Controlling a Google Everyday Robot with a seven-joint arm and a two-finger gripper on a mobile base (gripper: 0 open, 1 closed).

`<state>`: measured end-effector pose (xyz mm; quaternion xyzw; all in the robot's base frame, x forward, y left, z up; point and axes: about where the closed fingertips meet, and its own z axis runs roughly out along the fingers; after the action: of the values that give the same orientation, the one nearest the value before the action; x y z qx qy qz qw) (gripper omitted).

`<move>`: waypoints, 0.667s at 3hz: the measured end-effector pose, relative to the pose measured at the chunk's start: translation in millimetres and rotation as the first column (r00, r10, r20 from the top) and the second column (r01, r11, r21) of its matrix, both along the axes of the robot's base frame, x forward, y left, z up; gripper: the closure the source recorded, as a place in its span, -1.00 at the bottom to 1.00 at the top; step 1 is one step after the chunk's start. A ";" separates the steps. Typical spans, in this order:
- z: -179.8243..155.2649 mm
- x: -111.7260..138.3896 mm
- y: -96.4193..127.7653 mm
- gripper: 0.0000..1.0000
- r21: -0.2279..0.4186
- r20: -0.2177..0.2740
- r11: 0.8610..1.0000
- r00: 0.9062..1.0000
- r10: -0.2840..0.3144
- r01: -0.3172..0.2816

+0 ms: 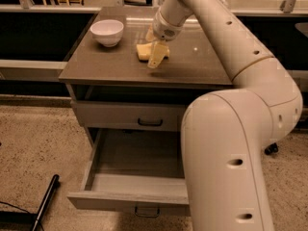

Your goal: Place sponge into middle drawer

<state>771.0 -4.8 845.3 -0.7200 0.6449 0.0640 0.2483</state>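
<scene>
The pale-yellow sponge [142, 52] lies on the cabinet top [192, 64], right of the white bowl [107, 32]. My gripper [154, 47] hangs straight over the sponge and is open. One pale finger [157, 57] stands in front of the sponge, the other behind it, so it straddles the sponge and hides part of it. The middle drawer [130, 200] is pulled out wide below, and its inside shows nothing in it. Its small loop handle [147, 211] is on the front.
The top drawer [120, 115] with its black handle [150, 123] is shut. My big pale arm [226, 143] covers the cabinet's right side and part of the open drawer. A black pole [45, 201] lies on the speckled floor at the lower left.
</scene>
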 end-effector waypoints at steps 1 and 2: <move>-9.9 0.8 6.8 -0.96 -0.004 -0.027 0.999 0.999 0.035 -0.035; -15.7 5.9 7.8 1.00 -0.003 -0.034 0.999 0.998 0.043 -0.043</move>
<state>776.9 3.0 829.6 -0.7330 0.6335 0.0804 0.2342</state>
